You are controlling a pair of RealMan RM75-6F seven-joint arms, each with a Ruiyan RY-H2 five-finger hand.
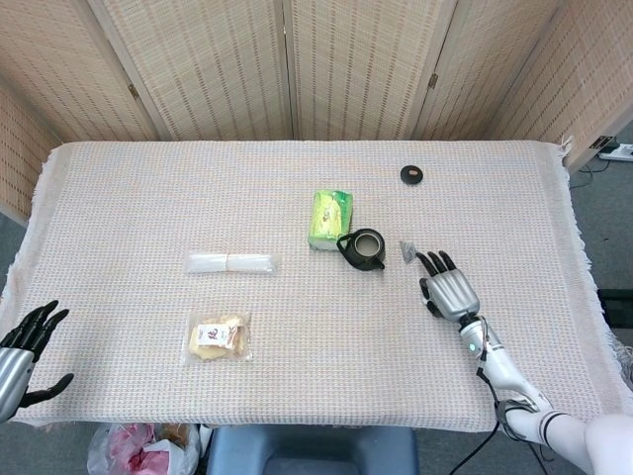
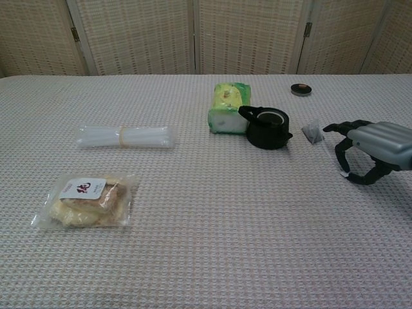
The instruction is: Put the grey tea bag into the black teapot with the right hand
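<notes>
right hand (image 2: 373, 149): hovering just beside the grey tea bag (image 2: 313, 132), thumb and finger pinching its white tag
black teapot (image 2: 268, 127): sitting lidless on the table (image 2: 212, 212)

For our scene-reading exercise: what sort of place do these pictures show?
Probably an indoor test or demo station, not a home: a cloth-covered table closed in by woven folding screens, with a black teapot laid out beside the robot's right hand.

The robot's black-fingered left hand (image 1: 25, 348) is cut off by the head view's left edge. In the chest view, the silver-backed right hand (image 2: 373, 149) runs off the right edge, and the small grey tea bag (image 2: 313, 132) is plain to see just left of it.
</notes>
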